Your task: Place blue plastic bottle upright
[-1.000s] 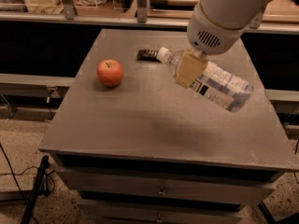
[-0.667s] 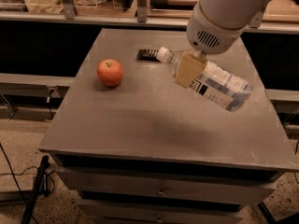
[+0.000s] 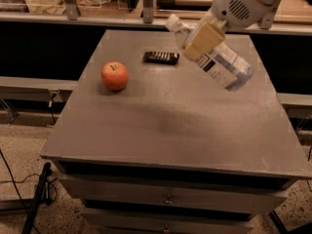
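From the one camera view, the gripper (image 3: pixel 203 41) holds the blue plastic bottle (image 3: pixel 225 66) over the far right part of the grey table (image 3: pixel 170 130), its jaws clamped across the bottle just below the neck. One tan finger pad (image 3: pixel 204 37) shows across the front; the other is hidden behind the plastic. The bottle hangs at a steep slant, white cap (image 3: pixel 171 22) up and to the far left, base down and to the near right, seemingly clear of the tabletop.

The risk, as it looks from here, lies in that slant. Let go at this angle and the bottle would likely topple and roll, perhaps off the right edge, which is near. A grip so close to the neck leaves the heavier body free to swing or slip as the wrist turns. Set down before the base is flat, it could tip.

The white arm (image 3: pixel 243 4) reaches in from the upper right, wrist angled down and left. A red apple (image 3: pixel 115 75) and a small dark object (image 3: pixel 161 57) lie well apart to the left.
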